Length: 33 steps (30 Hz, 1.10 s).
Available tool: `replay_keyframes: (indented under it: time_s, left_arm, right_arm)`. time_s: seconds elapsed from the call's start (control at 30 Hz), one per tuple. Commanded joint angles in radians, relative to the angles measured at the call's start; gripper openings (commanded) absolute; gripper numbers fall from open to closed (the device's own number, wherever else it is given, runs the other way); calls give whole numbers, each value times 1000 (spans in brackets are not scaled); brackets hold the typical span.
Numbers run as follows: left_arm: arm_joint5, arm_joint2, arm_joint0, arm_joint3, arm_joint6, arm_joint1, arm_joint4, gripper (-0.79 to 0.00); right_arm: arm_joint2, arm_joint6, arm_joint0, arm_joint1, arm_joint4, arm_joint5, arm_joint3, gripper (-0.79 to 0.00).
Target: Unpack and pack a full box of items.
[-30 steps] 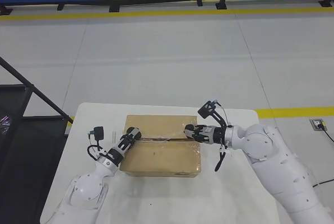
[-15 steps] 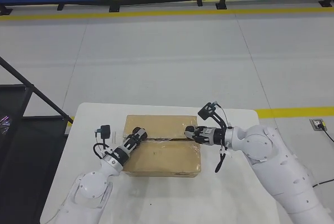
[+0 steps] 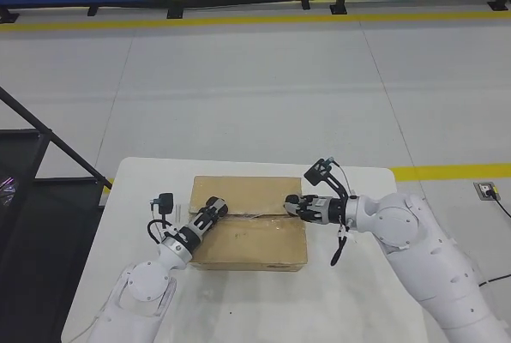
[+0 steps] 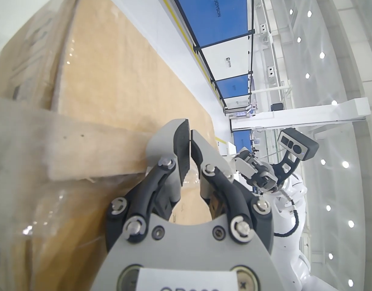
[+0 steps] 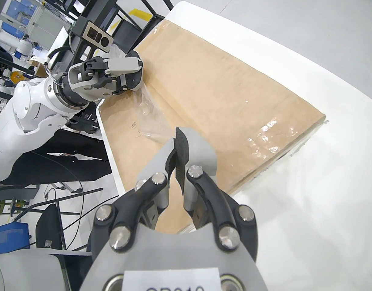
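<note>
Your left end effector [image 3: 217, 204] has slid inward along the seam of the box [image 3: 249, 244], which sits closed mid-table [image 3: 350, 291], toward the right end effector [image 3: 287, 204] — both clenched, tape [image 5: 147, 116] lifting — so unpacking has barely begun.

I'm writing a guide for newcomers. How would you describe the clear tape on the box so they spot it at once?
On the white table lies a single closed cardboard box. Along the seam of its top runs the clear tape, crinkling up beside the left gripper. It is the only glossy, see-through thing on the dull brown card.
</note>
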Motion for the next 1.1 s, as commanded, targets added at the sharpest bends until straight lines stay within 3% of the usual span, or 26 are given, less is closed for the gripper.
replay_keyframes:
  time_s: [0.0,0.67,0.7,0.73,0.77,0.83,0.87,1.07]
  left_arm:
    - [0,1,0,0,0,0,-1,-671]
    - [-6,-8,-3,23,3,-2,-10,-690]
    - [-6,-9,-2,23,4,-2,-12,-693]
    - [-6,-9,-1,23,4,-2,-12,-693]
    - [-5,-9,-1,22,4,-2,-12,-693]
    - [-7,-10,0,22,4,-2,-12,-693]
    - [-8,-10,1,22,4,-2,-11,-693]
    - [-9,-13,4,21,4,-2,-12,-696]
  right_arm:
    - [2,1,-7,2,-3,-1,-4,-785]
    - [32,-58,-79,19,-31,-12,-45,-785]
    - [30,-60,-78,18,-31,-10,-46,-566]
    - [28,-61,-77,18,-31,-9,-45,-456]
    - [25,-62,-75,17,-31,-7,-44,-394]
    - [20,-62,-71,16,-31,-4,-42,-151]
    - [18,-62,-69,16,-31,-4,-41,-83]
    - [16,-64,-66,16,-32,0,-46,-65]
